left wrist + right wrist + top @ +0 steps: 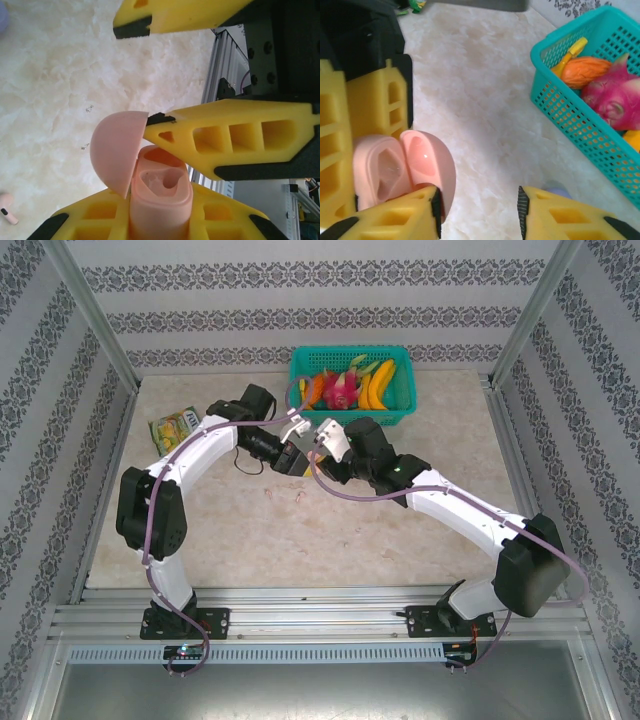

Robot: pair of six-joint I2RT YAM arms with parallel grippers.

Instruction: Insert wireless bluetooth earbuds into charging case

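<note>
The left end effector (160,202) is clamped narrow on the round pale pink plastic charging case (160,215). The case's domed lid (115,150) is swung open and both wells look empty. The right end effector (479,205) stands partly open and holds nothing. One of its fingertips (159,120) rests against the lid's edge. A pale pink stemmed earbud (6,209) lies on the marble-patterned tabletop (60,75), off to the side of the left end effector and well apart from the case.

The likeliest failure is the lid. If that fingertip pulls away or pushes on, the lid may flop shut or be forced past its hinge, and a hard push could twist the case in the clamp. The two end effectors are crowded, so a quick turn could knock finger against finger. The earbud is tiny and lies flat, so a pinch could flick it away.

Ahead of the right end effector the tabletop is bare. The teal plastic mesh basket (570,120) of fruit closes off its right. A lilac thing (555,188) just past its right finger is too hidden to name. An aluminium frame rail (220,55) runs behind the left end effector's fingers.
</note>
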